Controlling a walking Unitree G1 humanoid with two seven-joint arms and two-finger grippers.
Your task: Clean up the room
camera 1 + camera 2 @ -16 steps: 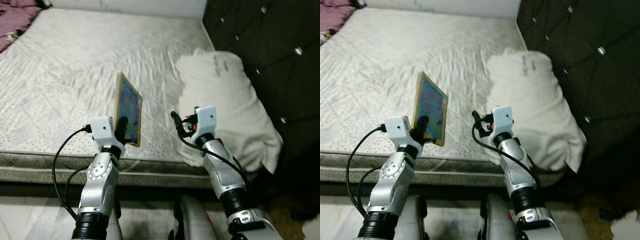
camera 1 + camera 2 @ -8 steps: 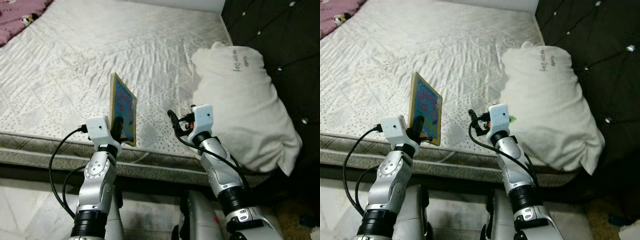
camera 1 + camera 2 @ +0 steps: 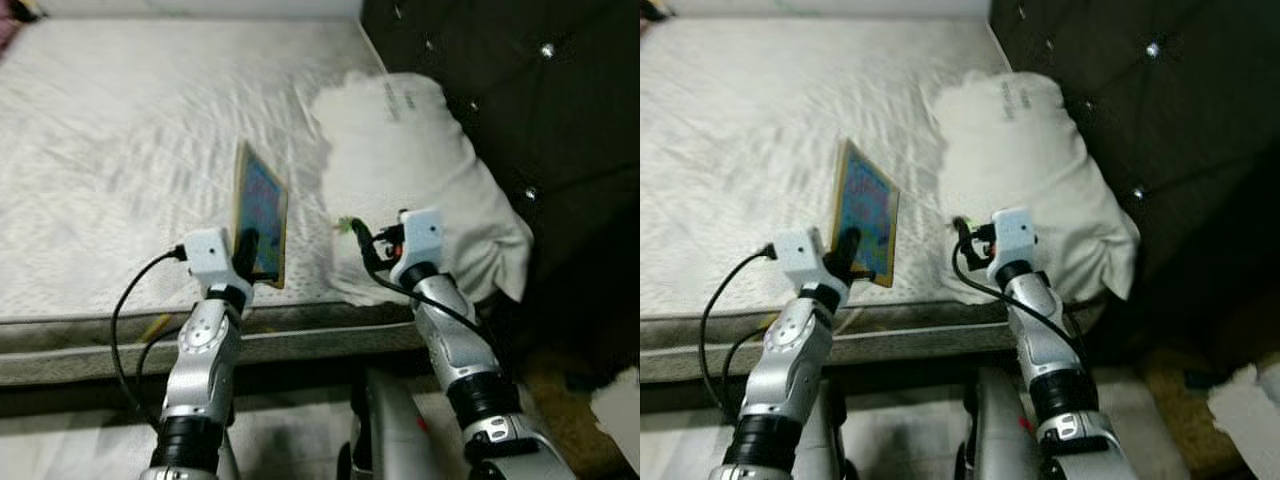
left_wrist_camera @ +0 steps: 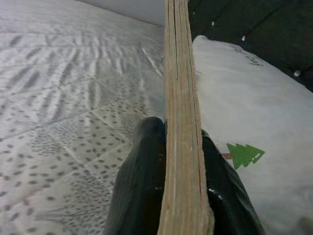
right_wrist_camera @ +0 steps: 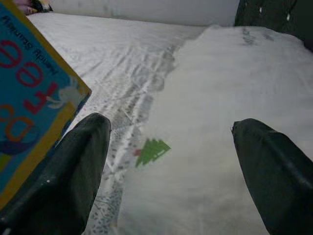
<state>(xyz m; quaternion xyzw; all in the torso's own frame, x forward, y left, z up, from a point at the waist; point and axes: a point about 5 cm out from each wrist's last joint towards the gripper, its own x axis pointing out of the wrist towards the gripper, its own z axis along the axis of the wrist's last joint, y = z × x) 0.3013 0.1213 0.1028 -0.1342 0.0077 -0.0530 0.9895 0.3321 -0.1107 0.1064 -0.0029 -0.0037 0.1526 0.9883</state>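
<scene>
Gripping one book (image 3: 260, 214), left gripper (image 3: 246, 252); one pillow (image 3: 420, 170).

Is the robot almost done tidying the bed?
Not yet. Done: the book is off the mattress, clamped in the left end effector. In hand: carrying it. Left: putting it away; the open right end effector hovers by the pillow.

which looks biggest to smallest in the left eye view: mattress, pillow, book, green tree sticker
1. mattress
2. pillow
3. book, held upright in the left gripper, nearer the camera, so its look may flatter it
4. green tree sticker
</scene>
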